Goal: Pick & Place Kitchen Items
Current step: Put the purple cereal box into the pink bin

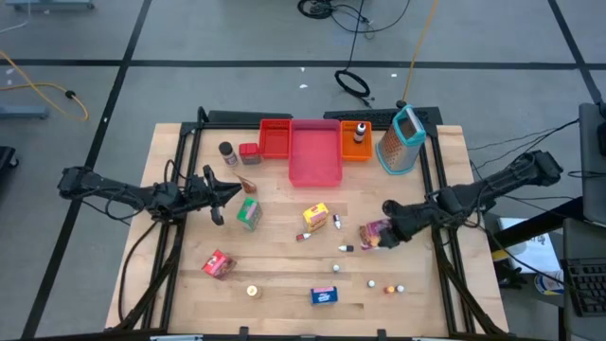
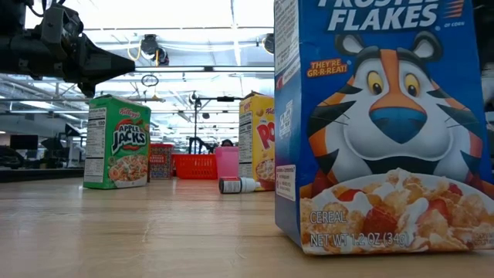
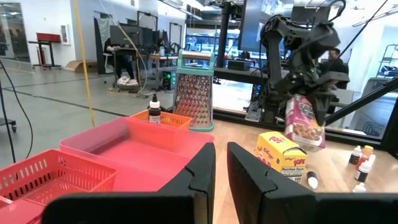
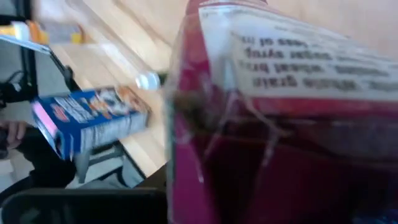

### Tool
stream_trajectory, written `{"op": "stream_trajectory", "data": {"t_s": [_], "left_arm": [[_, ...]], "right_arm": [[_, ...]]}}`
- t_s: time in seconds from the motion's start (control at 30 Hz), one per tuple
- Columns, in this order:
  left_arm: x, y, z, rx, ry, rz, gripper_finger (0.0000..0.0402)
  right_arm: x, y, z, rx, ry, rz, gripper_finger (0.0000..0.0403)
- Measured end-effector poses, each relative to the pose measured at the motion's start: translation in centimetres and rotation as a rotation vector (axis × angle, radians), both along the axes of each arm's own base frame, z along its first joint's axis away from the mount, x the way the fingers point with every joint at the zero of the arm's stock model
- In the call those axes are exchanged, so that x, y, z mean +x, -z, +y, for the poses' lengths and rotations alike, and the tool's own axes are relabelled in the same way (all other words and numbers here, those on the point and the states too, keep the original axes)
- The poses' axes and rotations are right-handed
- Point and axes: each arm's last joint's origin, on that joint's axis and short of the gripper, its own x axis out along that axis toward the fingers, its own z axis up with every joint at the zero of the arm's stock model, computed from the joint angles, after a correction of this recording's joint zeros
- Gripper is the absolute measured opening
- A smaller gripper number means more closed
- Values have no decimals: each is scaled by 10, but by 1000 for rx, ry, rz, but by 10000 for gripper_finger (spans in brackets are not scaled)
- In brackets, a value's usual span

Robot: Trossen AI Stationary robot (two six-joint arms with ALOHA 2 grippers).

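Note:
My right gripper hangs over the table's right half, shut on a pink-red cereal box, which also shows in the left wrist view and fills the right wrist view. My left gripper waits shut and level over the table's left half, touching nothing, just left of a green box that stands upright on its base. A yellow box, a blue box and a second pink-red box rest on the wood. Small bottles lie between them. My right gripper pinches the pink-red box by its upper end between its two fingers, coming slanting down from the table's right side. The box hangs tilted below the fingers, lifted clear of the table.
Along the far edge stand a red basket, a pink tray, an orange tray holding a bottle, and a metal grater. A dark-capped shaker stands left of the basket. Tiny pieces dot the near right.

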Motion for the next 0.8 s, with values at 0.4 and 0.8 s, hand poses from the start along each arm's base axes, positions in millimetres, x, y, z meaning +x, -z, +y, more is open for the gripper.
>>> {"op": "stream_trajectory", "data": {"t_s": [0.4,0.8], "left_arm": [[0,0,0,0,0,0,40],[0,-1,1,-3,-28,-5,40]], "right_arm": [[32,-23,-47,-222,44,-417,94],[71,-24,-101,-361,53,-576,94]]}}
